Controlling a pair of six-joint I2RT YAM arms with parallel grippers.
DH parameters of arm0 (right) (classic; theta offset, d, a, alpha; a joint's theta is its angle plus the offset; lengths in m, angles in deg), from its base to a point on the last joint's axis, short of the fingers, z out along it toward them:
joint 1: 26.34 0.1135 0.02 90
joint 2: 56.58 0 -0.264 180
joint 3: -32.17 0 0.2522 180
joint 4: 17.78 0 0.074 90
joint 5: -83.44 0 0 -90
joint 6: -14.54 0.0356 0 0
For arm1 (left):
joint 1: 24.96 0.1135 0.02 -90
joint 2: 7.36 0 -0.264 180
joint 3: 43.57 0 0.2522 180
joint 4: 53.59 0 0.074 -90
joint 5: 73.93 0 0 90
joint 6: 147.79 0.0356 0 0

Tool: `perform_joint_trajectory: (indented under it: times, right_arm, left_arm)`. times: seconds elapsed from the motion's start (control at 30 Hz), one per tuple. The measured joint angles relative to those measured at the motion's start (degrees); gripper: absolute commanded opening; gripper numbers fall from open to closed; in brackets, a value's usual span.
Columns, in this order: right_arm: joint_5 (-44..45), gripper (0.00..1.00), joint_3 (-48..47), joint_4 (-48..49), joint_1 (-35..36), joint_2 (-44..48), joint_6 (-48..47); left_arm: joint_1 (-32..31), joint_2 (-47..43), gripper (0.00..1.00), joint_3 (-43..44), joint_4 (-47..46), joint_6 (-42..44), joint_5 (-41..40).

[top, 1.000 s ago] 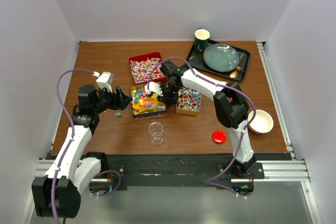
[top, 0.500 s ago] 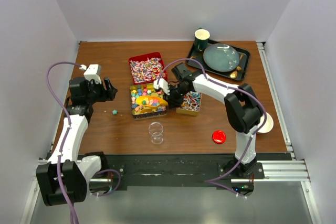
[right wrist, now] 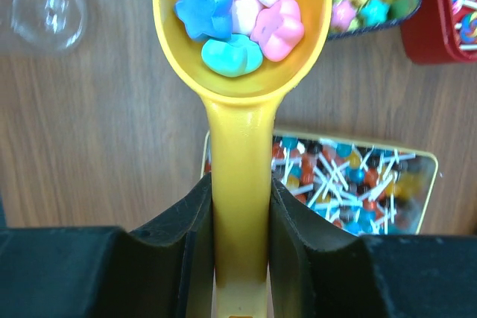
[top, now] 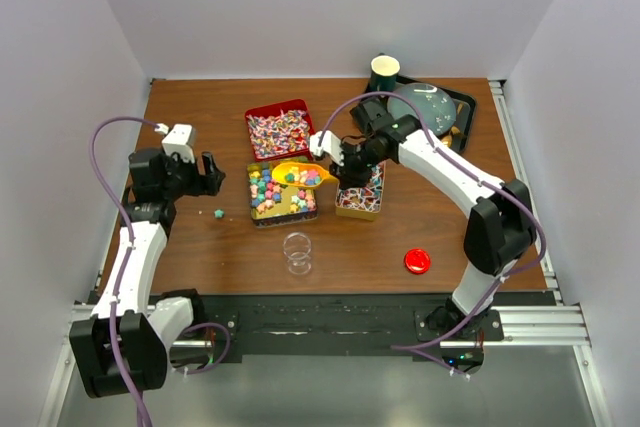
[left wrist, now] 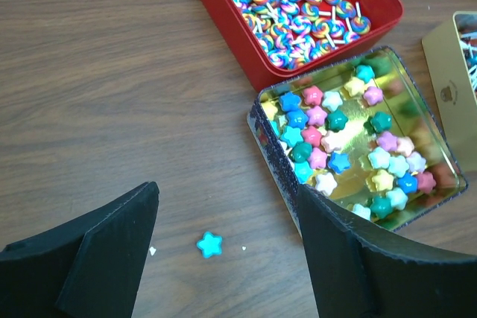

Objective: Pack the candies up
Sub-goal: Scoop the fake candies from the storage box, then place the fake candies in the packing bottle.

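Star candies (right wrist: 231, 53) in blue, pink, teal and white lie heaped in the bowl of a yellow scoop (right wrist: 240, 109). The right gripper (right wrist: 240, 184) clamps the scoop by its handle, one finger pressed to each side. From above, the scoop hangs over the far right corner of the gold tin (top: 284, 221) that holds the other stars. One loose blue star (left wrist: 210, 243) lies on the wooden table (left wrist: 97, 72), just left of that tin. The left wrist view shows it between the fingers of the left gripper (left wrist: 227, 206), whose jaws stand wide apart, holding nothing. Behind the gold tin sits a red tin (left wrist: 223, 27) of swirl lollipops, and to its right a second gold tin (top: 357, 215) of red and blue lollipops. A clear glass jar (top: 296, 252) stands near the table's front edge, with a red lid (top: 417, 261) well to its right.
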Motion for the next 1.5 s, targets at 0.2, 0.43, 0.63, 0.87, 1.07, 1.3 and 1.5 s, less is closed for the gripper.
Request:
perform_joint_trajectory:
  times: [0.2, 0.43, 0.63, 0.87, 1.07, 1.3, 1.5]
  right_arm:
    - [5.0, 0.00, -2.4, -10.9, 0.2, 2.6, -6.4]
    - [10.2, 0.00, -6.2, -19.9, 1.7, 4.6, -10.5]
    - [15.7, 0.00, -7.7, -25.8, 6.2, 5.7, -12.7]
    - [22.2, 0.00, -8.5, -28.1, 12.0, 5.7, -12.6]
    - [26.0, 0.00, -10.6, -28.5, 15.3, 5.7, -12.6]
    - [29.4, 0.00, -12.3, -28.5, 16.6, 5.7, -12.9]
    - [31.4, 0.00, -12.2, -28.5, 18.3, 5.7, -13.8]
  left_arm:
    - [0.0, 6.4, 0.73, 4.2, 4.6, 1.9, 2.1]
    - [0.0, 9.8, 0.74, 5.4, 4.9, 0.6, 2.3]
    - [0.0, 9.8, 0.74, 4.4, 3.1, -1.2, 2.1]
    - [0.0, 9.7, 0.74, 3.0, 1.5, -2.3, 1.8]
    - [0.0, 8.5, 0.74, 1.2, 0.2, -2.8, 1.7]
    - [0.0, 7.0, 0.75, -0.3, -0.8, -3.0, 1.5]
    - [0.0, 6.5, 0.75, -0.7, -1.6, -3.8, 1.2]
